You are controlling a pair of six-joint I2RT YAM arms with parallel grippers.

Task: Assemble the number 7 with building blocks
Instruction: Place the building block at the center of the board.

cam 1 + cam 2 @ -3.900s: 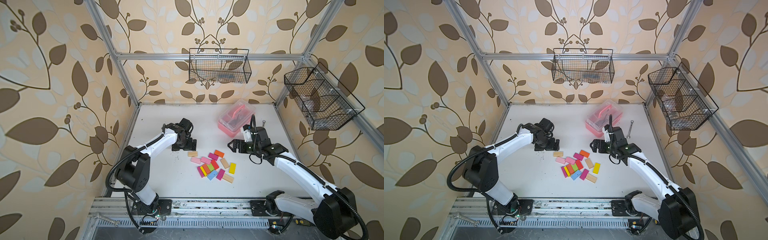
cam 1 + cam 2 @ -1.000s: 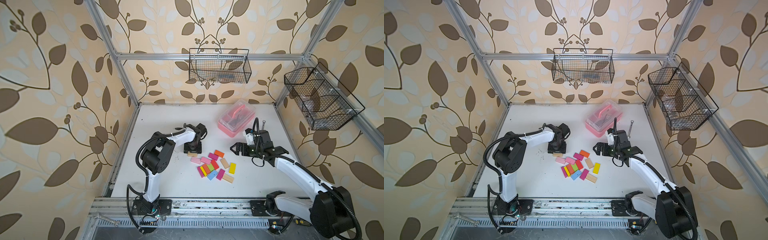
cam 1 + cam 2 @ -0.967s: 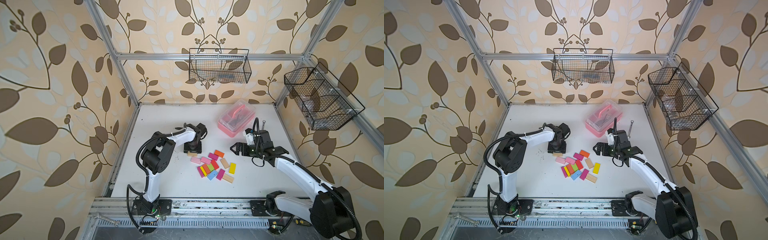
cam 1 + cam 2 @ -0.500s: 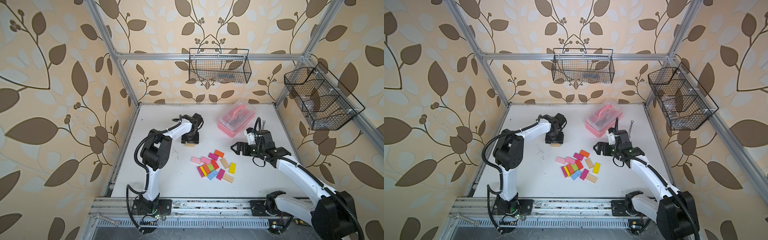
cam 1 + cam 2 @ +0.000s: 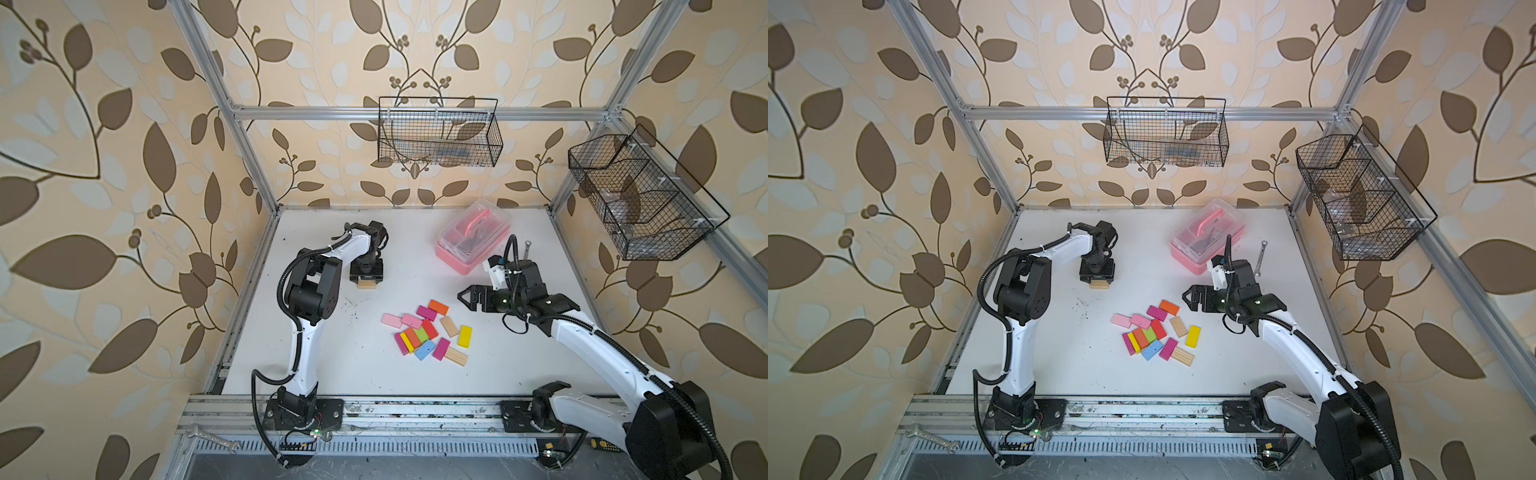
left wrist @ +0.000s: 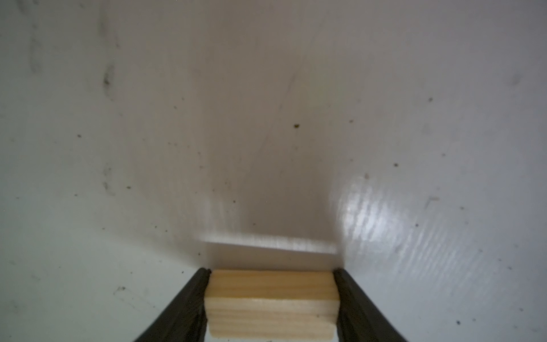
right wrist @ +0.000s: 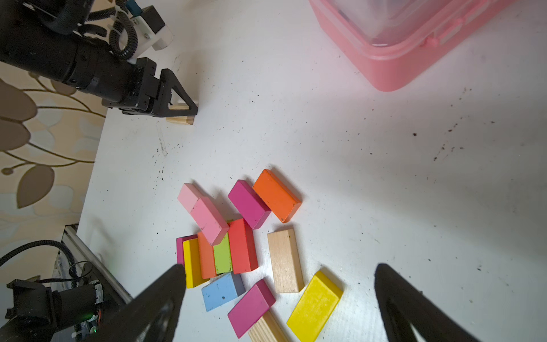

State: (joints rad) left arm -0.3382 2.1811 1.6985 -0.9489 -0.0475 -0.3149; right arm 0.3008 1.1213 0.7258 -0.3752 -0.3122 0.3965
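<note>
Left hand [image 6: 270,272] clamps wooden block [image 6: 270,299], clearest in its wrist view, right hand [image 7: 279,266] spread wide

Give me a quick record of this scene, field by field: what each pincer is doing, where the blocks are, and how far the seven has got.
Left arm: left pincer shut on a plain wooden rectangular block, low over the white table, apart from the pile
Right arm: right pincer open, empty, beside the pile
Loose blocks: pile of coloured wooden blocks, jumbled mid-table, some overlapping
Number 7: not yet begun; no bar or stem laid
Other: pink plastic box with clear lid at the back of the table
</note>
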